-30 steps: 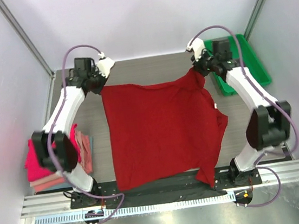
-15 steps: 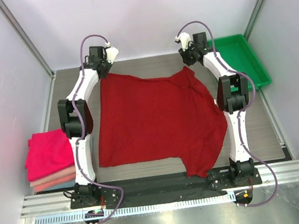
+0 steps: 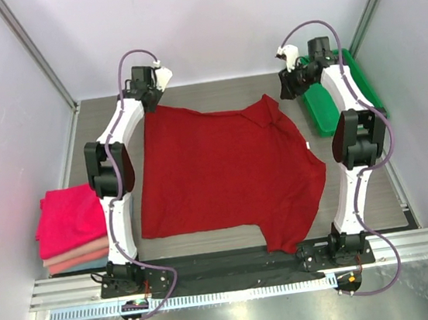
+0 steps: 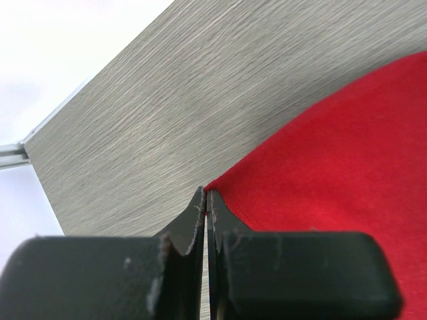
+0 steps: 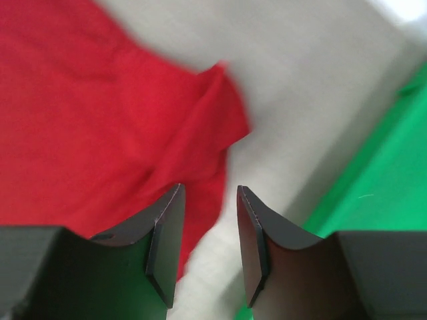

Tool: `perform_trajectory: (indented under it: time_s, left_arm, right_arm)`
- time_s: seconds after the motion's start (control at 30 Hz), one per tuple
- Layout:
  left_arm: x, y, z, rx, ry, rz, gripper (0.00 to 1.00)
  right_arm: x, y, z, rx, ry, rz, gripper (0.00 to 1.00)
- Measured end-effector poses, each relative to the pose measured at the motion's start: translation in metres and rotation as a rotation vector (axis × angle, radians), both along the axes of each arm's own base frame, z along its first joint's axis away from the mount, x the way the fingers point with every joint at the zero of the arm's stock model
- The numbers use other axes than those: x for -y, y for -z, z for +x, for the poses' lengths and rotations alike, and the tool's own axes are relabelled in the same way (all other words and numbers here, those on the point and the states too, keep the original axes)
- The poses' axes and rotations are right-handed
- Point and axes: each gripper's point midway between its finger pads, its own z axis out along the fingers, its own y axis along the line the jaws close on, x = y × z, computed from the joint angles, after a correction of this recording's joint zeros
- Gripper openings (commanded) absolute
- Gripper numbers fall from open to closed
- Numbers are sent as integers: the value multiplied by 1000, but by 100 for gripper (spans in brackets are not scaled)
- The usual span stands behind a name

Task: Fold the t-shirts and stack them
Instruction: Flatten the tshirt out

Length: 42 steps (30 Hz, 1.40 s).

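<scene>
A large dark crimson t-shirt (image 3: 224, 174) lies spread flat in the middle of the table. My left gripper (image 3: 147, 106) sits at its far left corner, shut, with the tip of that cloth corner (image 4: 220, 195) pinched between the fingertips of the left gripper (image 4: 207, 198). My right gripper (image 3: 287, 91) hovers just past the shirt's far right sleeve (image 5: 207, 120), beside the cloth. The right gripper (image 5: 210, 193) is open with nothing between its fingers. A stack of folded t-shirts (image 3: 70, 224), magenta on top of salmon and pale pink, rests at the left edge.
A green plastic tray (image 3: 322, 115) stands at the back right, partly under the right arm, and shows in the right wrist view as the green tray (image 5: 393, 167). Bare grey table (image 4: 200, 100) lies behind the shirt. White walls close in the back and sides.
Both arms drew the shirt toward the back and laid it flat. The right gripper then opened, let go of the far right corner and swung right toward the tray. The left stays shut.
</scene>
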Motion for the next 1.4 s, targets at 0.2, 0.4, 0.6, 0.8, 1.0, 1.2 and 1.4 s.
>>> perform_trajectory:
  time_s: [0.2,0.4,0.6,0.8,1.0,1.2,1.4]
  left_arm:
    - [15,-3,-3,2,22,-4,0]
    - [23,-2,-6,-6,36,-3,0]
    - [22,-1,-7,-9,33,-4,0]
    - [22,-1,-7,-9,33,-4,0]
    - [22,-1,-7,-10,33,-5,0]
    - [23,-1,-7,-11,32,-5,0]
    - [22,-1,-7,-13,32,-4,0]
  right_arm:
    - [-16,21,-41,-191,-36,128,42]
    - [-30,47,-56,-307,-65,185,41]
    - [-34,76,-61,-387,-60,195,40]
    - [-33,85,-61,-409,-51,192,40]
    - [-33,84,-52,-389,-43,189,39]
    - [-37,94,-42,-387,-31,187,32]
    - [-36,106,-42,-412,-12,176,4]
